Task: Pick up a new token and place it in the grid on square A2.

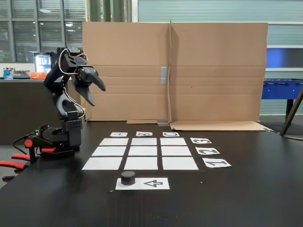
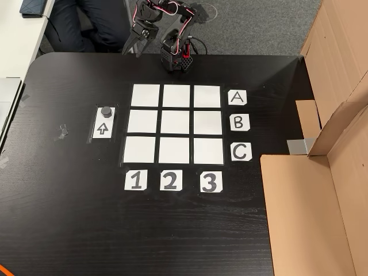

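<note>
Cardboard [image 1: 213, 71] screens black table [image 1: 246, 198] bearing grid [image 1: 142, 151] and token [image 1: 128, 177].

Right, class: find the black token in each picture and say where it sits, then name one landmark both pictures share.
Fixed view: the token sits low and left of centre, on the left end of the arrow sheet, in front of the grid.
Other view: the token sits at the left, on the top end of the arrow sheet.
Shared landmark: the arrow sheet.
</note>
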Tool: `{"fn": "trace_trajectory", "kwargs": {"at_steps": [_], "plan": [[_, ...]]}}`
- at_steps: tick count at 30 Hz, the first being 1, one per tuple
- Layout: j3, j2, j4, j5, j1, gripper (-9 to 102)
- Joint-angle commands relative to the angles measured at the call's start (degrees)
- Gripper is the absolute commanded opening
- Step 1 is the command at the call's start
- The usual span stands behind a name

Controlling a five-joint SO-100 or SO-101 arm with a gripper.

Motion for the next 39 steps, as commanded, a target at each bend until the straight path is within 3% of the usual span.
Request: {"fn": "trace_trajectory", "kwargs": {"at_steps": [1, 39], "plan": [[-3.25, -1.14, 0.26, 0.00, 0.44, 33], [-32.43, -22.32, 7.73, -2.37, 1.14, 33]]}}
